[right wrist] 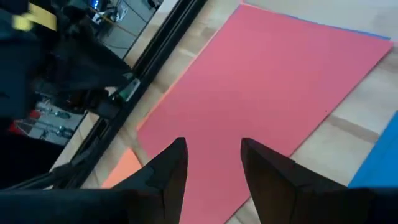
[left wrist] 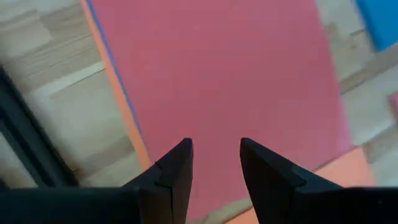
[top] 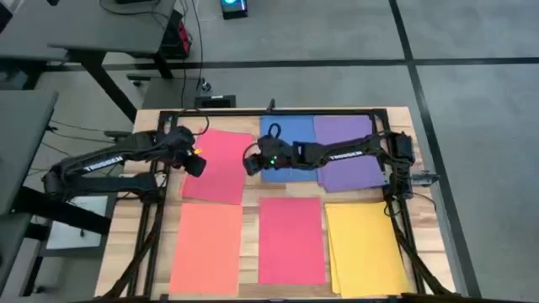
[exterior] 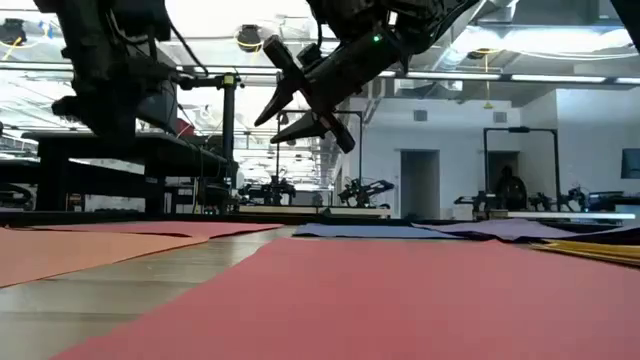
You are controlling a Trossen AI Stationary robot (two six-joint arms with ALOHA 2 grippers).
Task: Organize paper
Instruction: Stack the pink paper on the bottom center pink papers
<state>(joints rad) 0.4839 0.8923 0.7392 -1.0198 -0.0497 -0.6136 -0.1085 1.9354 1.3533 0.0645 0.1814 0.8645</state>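
A pink-red sheet (top: 217,168) lies tilted at the table's far left. An orange and a blue edge (left wrist: 118,87) peep out along its side from under it. My left gripper (top: 197,162) hovers open over this sheet's left edge (left wrist: 214,165). My right gripper (top: 250,160) hangs open over the sheet's right edge (right wrist: 211,165). In the low view it is raised well clear of the table (exterior: 300,105). A blue sheet (top: 285,153) and a purple sheet (top: 349,153) lie flat to the right in the far row.
The near row holds a salmon-orange sheet (top: 206,248), a second pink-red sheet (top: 292,240) and a yellow sheet (top: 364,248), all flat. A black frame (top: 278,112) runs along the table's far edge and sides. Bare wood strips (top: 251,244) show between the sheets.
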